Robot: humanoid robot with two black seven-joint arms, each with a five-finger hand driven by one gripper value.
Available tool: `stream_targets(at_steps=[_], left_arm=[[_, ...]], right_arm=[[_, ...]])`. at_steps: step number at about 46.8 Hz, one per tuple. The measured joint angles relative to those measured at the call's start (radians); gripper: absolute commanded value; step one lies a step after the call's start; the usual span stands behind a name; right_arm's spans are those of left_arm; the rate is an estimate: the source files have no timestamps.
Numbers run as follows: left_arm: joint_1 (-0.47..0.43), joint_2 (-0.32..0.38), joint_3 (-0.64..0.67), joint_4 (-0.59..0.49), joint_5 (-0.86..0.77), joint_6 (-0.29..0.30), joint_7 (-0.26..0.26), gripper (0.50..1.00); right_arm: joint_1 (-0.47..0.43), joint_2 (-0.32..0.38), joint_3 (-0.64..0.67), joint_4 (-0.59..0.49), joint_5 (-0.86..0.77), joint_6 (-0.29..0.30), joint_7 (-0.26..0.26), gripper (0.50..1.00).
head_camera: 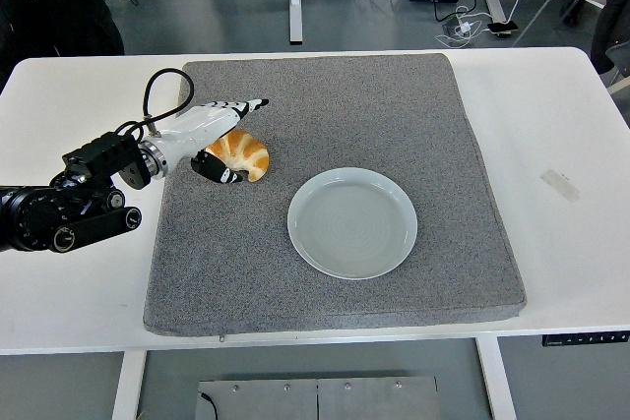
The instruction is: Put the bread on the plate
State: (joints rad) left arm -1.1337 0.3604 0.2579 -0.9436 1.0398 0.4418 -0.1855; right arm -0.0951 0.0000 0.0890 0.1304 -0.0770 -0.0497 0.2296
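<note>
**Left hand around the croissant**

I see my left hand (219, 137) reaching in over the grey mat (335, 272), fingers spread wide: the white fingers lie along the far side of the croissant (241, 152), the thumb at its near side. I can't tell whether they grip it. The croissant lies on the mat, up-left of the pale plate (352, 222), apart from it.

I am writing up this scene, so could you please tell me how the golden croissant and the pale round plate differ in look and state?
The golden-brown curved croissant is crescent-shaped and ridged, while the pale grey-green round plate is smooth and circular. The croissant is smaller than the plate. The left hand reaches around the croissant, fingers above and thumb below it, whereas the plate lies untouched and empty. Both rest on the grey mat.
</note>
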Motion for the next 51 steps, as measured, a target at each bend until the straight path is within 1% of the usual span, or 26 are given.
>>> stream_targets(at_steps=[7,12,18,25,29,45,51], left_arm=[[0.006,-0.004,0.014,0.024,0.002,0.000,0.000,0.969],[0.011,-0.023,0.026,0.050,0.003,0.007,0.000,0.958],[0.020,-0.032,0.027,0.070,0.005,0.010,-0.004,0.933],[0.023,-0.044,0.027,0.074,0.005,0.011,-0.006,0.881],[0.023,-0.047,0.025,0.075,0.005,0.011,-0.006,0.860],[0.015,-0.043,0.020,0.074,0.005,0.008,-0.007,0.818],[0.015,-0.044,0.020,0.074,0.005,0.002,-0.009,0.816]], right_arm=[[0.000,0.000,0.000,0.000,0.000,0.000,0.000,1.000],[0.000,0.000,0.000,0.000,0.000,0.000,0.001,1.000],[0.000,0.000,0.000,0.000,-0.001,0.001,0.000,1.000],[0.000,0.000,0.000,0.000,0.000,0.000,0.000,1.000],[0.000,0.000,0.000,0.000,0.000,0.000,0.000,1.000],[0.000,0.000,0.000,0.000,-0.001,0.000,0.000,1.000],[0.000,0.000,0.000,0.000,0.000,0.000,0.000,1.000]])
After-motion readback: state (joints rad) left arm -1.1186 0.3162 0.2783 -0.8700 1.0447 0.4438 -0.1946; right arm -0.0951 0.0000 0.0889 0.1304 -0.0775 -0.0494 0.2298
